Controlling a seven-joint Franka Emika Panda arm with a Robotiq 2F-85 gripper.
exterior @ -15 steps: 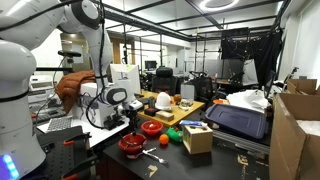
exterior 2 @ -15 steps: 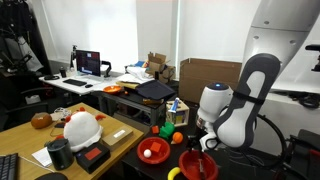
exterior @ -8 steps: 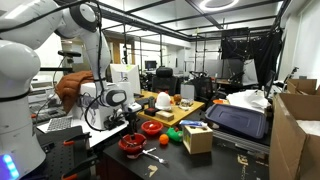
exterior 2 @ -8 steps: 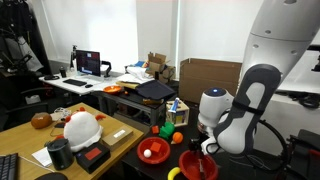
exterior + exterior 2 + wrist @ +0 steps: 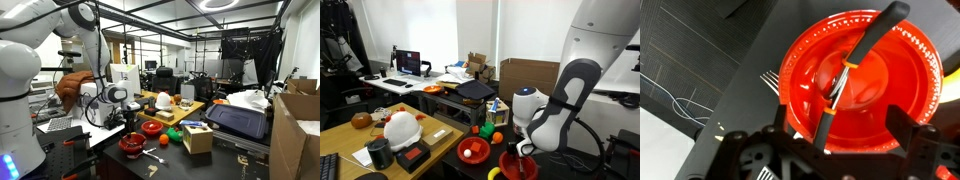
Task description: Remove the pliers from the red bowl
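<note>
The black table (image 5: pixel 180 162) carries the red bowl (image 5: pixel 131 145), a smaller bowl (image 5: pixel 151 128), a wooden box (image 5: pixel 197 138) and, seemingly, a fork (image 5: pixel 153 153).

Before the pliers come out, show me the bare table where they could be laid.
Roomiest: black table in front of the wooden box, bordered by the fork. In the wrist view, a bare strip left of the red bowl, beyond the fork. Crowded: between the red bowl, the smaller red bowl and the box.

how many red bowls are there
2: the red bowl holding the pliers; a smaller red bowl right beside it. Clutter may hide more.
</note>
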